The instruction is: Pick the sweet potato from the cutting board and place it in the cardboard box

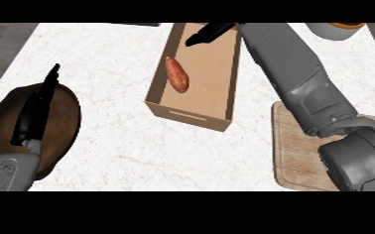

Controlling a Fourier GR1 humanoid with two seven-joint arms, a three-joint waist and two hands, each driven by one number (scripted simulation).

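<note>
One sweet potato (176, 74) — lying in the cardboard box (192, 115), off the cutting board (289, 153) — so I judge placing done: right hand (209, 33) above, fingers straight and empty; left hand (33, 116) resting open.

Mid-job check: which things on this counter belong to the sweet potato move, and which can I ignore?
Job:
- sweet potato, lying inside the cardboard box
- cutting board, near right
- right hand, over the box's far end

Lying about:
- brown plate, under the resting left hand
- grey bowl, far right edge
</note>
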